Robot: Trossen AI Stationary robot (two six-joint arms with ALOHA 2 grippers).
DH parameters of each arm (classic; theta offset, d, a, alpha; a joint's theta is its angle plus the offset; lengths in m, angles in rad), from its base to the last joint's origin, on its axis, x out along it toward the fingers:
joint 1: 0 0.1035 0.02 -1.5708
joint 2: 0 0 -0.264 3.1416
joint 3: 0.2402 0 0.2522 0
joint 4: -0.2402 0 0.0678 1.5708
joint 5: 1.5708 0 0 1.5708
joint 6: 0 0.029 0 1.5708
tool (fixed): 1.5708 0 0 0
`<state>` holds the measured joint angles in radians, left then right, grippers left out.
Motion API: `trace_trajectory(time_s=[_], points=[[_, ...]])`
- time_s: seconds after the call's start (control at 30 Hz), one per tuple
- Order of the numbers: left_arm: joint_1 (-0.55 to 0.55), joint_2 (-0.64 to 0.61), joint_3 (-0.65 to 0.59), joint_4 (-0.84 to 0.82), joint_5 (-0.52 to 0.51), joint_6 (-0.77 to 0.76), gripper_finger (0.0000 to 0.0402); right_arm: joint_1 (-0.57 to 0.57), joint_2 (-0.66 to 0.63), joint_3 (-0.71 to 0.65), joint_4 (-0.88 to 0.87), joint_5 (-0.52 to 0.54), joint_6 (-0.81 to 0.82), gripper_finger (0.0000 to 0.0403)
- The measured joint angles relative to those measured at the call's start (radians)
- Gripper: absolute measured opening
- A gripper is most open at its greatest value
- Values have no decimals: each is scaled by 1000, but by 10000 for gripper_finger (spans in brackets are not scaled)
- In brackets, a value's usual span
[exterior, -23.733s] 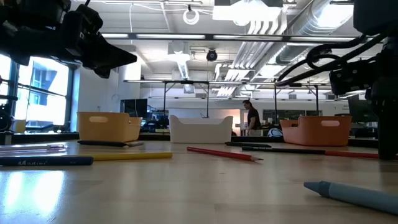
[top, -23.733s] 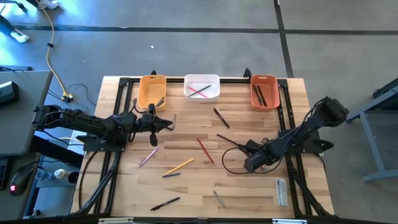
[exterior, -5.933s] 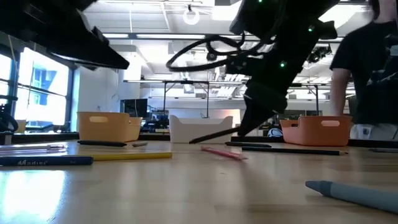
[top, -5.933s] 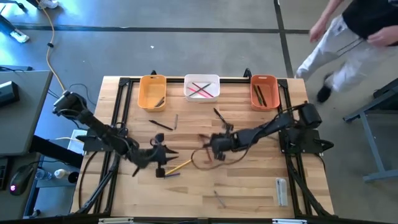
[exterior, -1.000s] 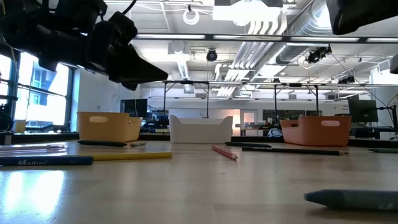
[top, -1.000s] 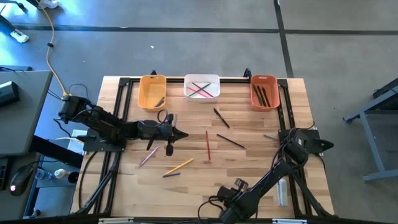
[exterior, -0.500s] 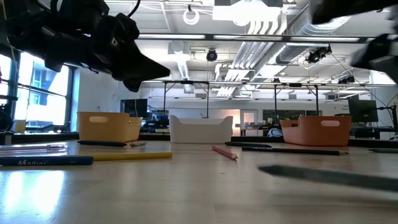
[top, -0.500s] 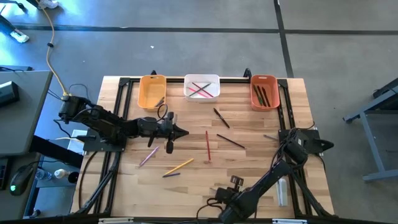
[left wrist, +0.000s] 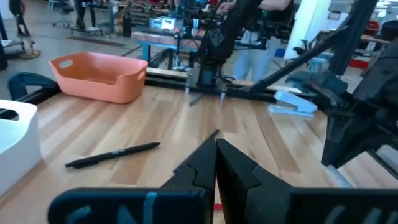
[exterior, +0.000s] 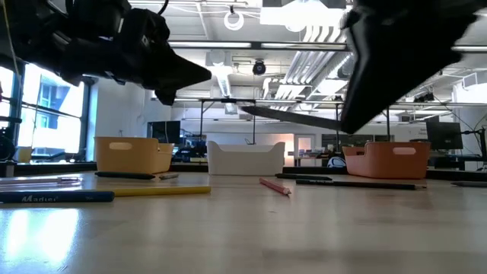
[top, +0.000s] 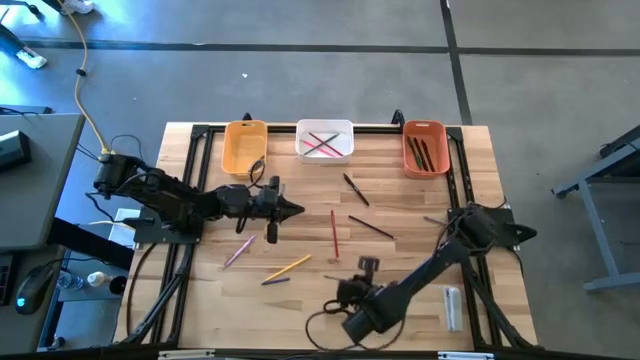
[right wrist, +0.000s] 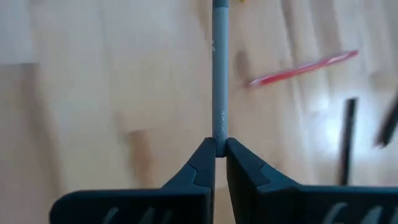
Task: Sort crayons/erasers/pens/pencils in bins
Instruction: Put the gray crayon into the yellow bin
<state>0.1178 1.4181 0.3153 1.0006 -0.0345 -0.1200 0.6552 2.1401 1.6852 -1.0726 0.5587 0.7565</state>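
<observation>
Holding: grey crayon [right wrist: 220, 68] clamped between the closed fingers of the right end effector [right wrist: 220, 144], stick pointing straight out ahead
Right end effector [top: 350, 290]: raised above the near middle of the counter [top: 400, 250], arm reaching in from the right side
Left end effector [top: 287, 210]: fingers pressed together, gripping nothing, hovering left of centre, tip aimed toward the red pencil [top: 333, 233]
Pencils on counter: red one near the centre; yellow-orange pencil [top: 288, 266] and pink pencil [top: 238, 252] lying near the left end effector
Pens on counter: two black pens [top: 356, 189] between the centre and the far right
Bins: yellow-orange bin [top: 245, 148], white bin [top: 325, 139] with pink and green sticks, red-orange bin [top: 424, 147] with dark pens, all in a row along the far edge
Right edge: whitish oblong item [top: 453, 305] near the front corner
</observation>
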Motion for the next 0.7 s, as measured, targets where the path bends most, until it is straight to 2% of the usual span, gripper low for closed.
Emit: trace_trajectory(time_s=[0.23, 0.37, 0.5, 0.7], points=[[34, -39, 0, -3, -2, 26, 0, -93, -3, 0, -15, 26, -207, 7], [56, -82, 0, -6, -2, 36, 0, -151, -21, -73, 81, 32, -317, 7], [73, -120, 0, -8, 3, 57, 0, -211, -75, -232, 295, 16, -442, 6], [87, -140, 0, -12, 23, 62, 0, -300, -280, -539, 820, 26, -637, 6]])
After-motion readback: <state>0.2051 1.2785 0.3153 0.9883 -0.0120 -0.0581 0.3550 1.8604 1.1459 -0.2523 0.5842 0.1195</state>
